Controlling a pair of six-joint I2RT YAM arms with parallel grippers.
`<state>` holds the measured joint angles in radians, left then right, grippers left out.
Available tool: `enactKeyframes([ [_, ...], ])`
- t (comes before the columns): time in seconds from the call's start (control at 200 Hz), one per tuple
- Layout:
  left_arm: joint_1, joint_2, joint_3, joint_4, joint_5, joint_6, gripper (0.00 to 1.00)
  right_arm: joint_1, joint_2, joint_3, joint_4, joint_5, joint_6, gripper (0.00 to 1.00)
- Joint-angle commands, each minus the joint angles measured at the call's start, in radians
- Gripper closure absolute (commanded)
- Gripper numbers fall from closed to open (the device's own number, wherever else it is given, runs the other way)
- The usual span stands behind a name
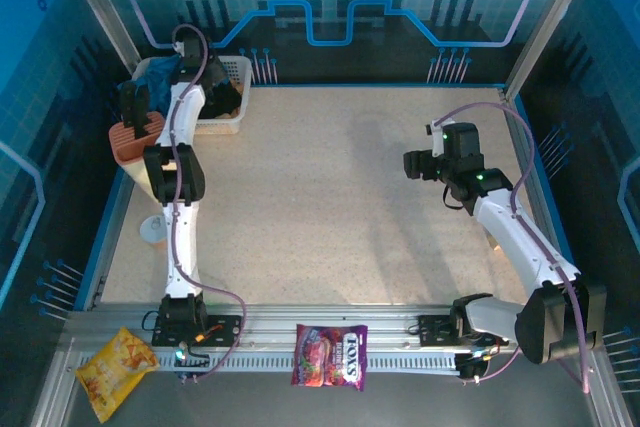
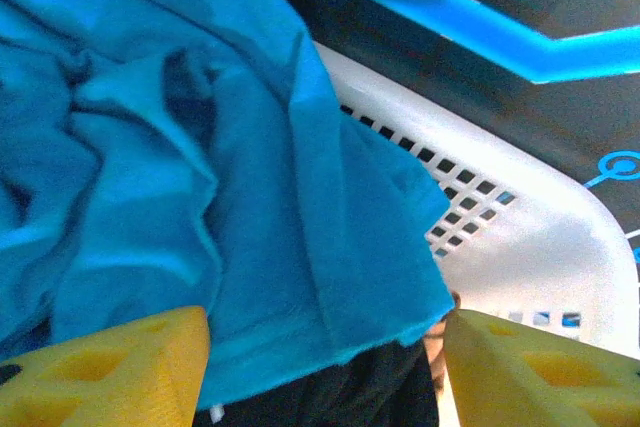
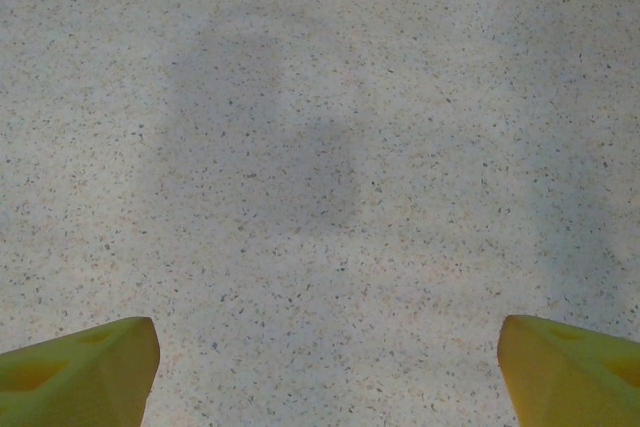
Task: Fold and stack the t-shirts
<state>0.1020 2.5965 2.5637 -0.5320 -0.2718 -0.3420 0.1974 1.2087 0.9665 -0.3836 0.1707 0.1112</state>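
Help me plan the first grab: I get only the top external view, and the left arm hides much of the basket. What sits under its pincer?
Observer: A crumpled teal-blue t-shirt lies in the white basket, right under the open left pincer.
Operator: Anything else in there?
Observer: Black cloth shows beneath that shirt's edge; which garment, I cannot tell.
Operator: And the right pincer?
Observer: Open, with bare speckled table below it.

speckled beige table (image 1: 340,197), blue patterned walls (image 1: 400,7)
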Motion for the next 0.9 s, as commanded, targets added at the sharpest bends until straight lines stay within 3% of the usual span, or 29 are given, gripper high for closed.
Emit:
enactKeyframes([
  [0.0, 0.003, 0.067, 0.058, 0.043, 0.013, -0.018, 0.3, 0.011, 0.022, 0.035, -0.027, -0.011, -0.015, 0.12],
  [0.12, 0.011, 0.098, 0.059, 0.066, 0.012, -0.039, 0.24, 0.011, 0.037, 0.038, -0.034, -0.014, -0.019, 0.12],
  [0.24, 0.018, 0.114, 0.058, 0.089, 0.016, -0.058, 0.25, 0.011, 0.045, 0.034, -0.035, -0.013, -0.024, 0.12],
  [0.32, 0.018, 0.114, 0.053, 0.103, 0.021, -0.06, 0.36, 0.011, 0.057, 0.035, -0.037, -0.01, -0.025, 0.13],
  [0.445, 0.016, 0.088, 0.025, 0.134, 0.034, -0.061, 0.64, 0.011, 0.074, 0.036, -0.034, -0.02, -0.022, 0.14],
  [0.656, 0.007, -0.084, -0.111, 0.229, 0.042, -0.02, 1.0, 0.013, 0.088, 0.037, -0.032, -0.038, -0.015, 0.17],
  [0.896, -0.026, -0.303, -0.132, 0.173, 0.1, 0.009, 1.0, 0.017, 0.054, 0.018, -0.018, -0.059, -0.005, 0.17],
])
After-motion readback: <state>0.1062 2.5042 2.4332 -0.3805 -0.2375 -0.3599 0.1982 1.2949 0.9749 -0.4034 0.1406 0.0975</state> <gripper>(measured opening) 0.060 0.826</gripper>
